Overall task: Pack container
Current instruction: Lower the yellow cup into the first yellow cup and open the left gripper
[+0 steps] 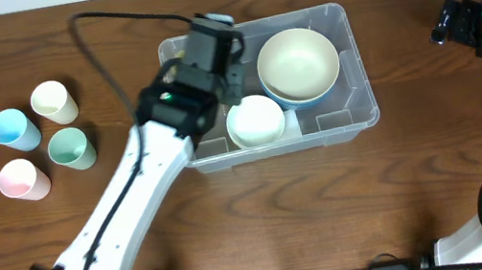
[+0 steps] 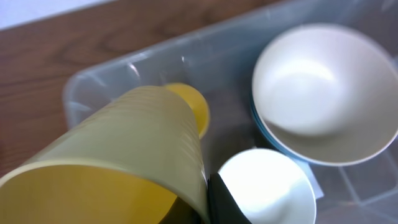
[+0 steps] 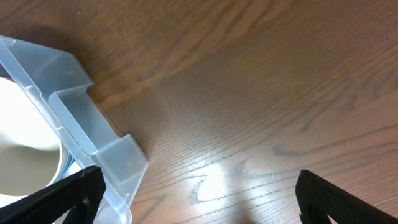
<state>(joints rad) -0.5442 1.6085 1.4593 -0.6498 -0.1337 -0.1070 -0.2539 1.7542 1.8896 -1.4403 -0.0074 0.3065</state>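
Your wooden surface (image 1: 330, 208) carries the clear container (image 1: 361, 87) toward the far side, a bit right of centre. Inside it, a big cream bowl (image 1: 297, 61) is nested in a blue bowl (image 1: 308, 97), with a small white bowl (image 1: 254, 120) just beside them at the near wall. A blue cup (image 1: 12, 129), cream cup (image 1: 53, 102), green cup (image 1: 71, 148) and pink cup (image 1: 22, 178) sit well off to the left. Your left claw (image 2: 208, 196) is over the container's left half, pinching a tilted yellow cup (image 2: 124, 149). Your right claw (image 3: 205, 205) is spread wide over bare wood by the container's corner.
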